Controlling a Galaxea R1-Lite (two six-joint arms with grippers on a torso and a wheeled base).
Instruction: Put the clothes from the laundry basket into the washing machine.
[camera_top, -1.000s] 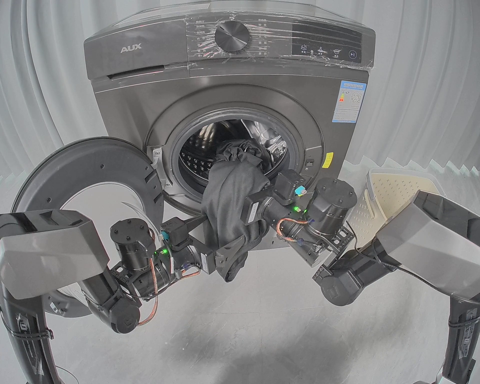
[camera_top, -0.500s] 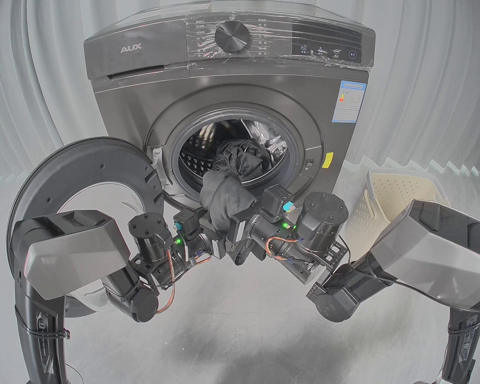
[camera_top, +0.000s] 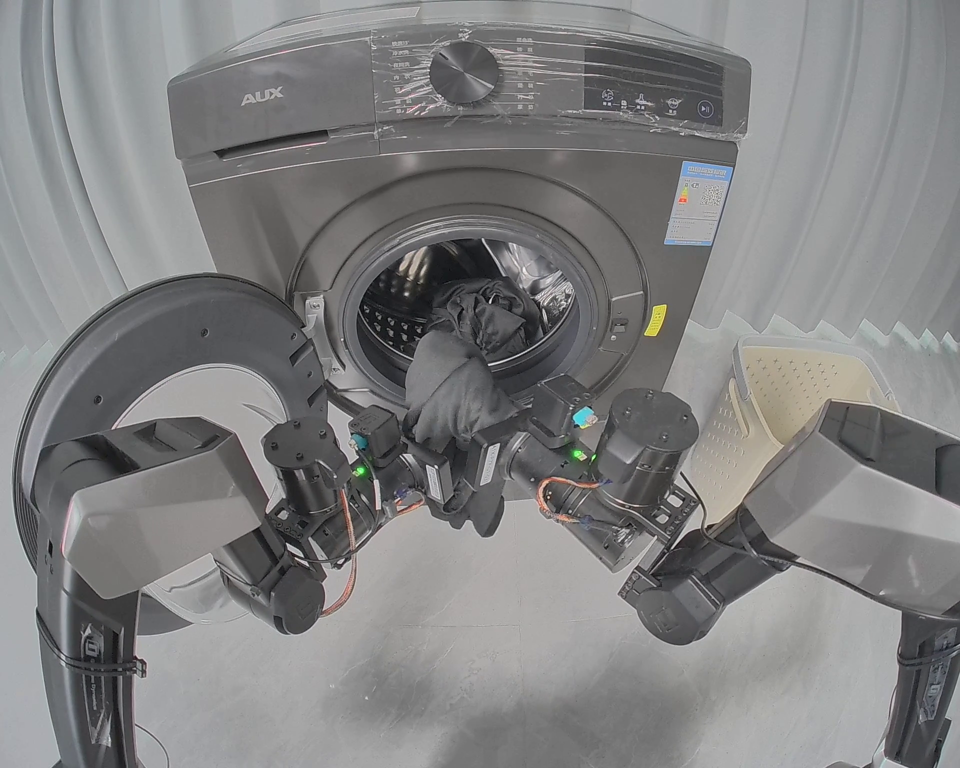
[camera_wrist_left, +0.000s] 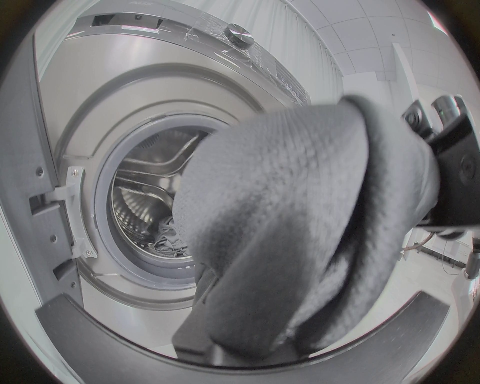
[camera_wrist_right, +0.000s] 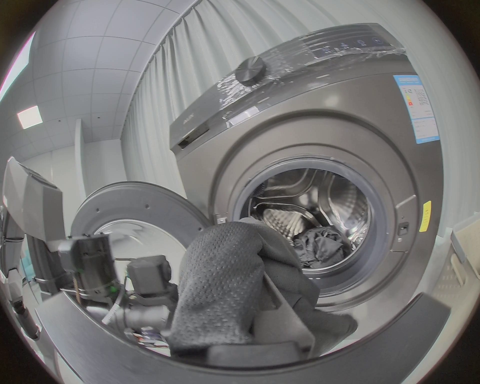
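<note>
- Two grippers have closed in, bunching the dark garment (camera_top: 450, 385) in front of the washing machine's opening.
- Right gripper (camera_top: 490, 465) seems clamped on it; left gripper (camera_top: 440, 485) is buried in cloth, so I cannot tell.
- Less dangles; push inward next.

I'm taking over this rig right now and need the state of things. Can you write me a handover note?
Left claw: buried in the dark garment's hanging end; can't tell whether it is shut on it.
Right claw: shut on it alongside, just below the washing machine's opening.
Garment: all of it hanging out front.
Done: door open.
To do: push the garment in, then check the laundry basket, whose bottom is hidden.
</note>
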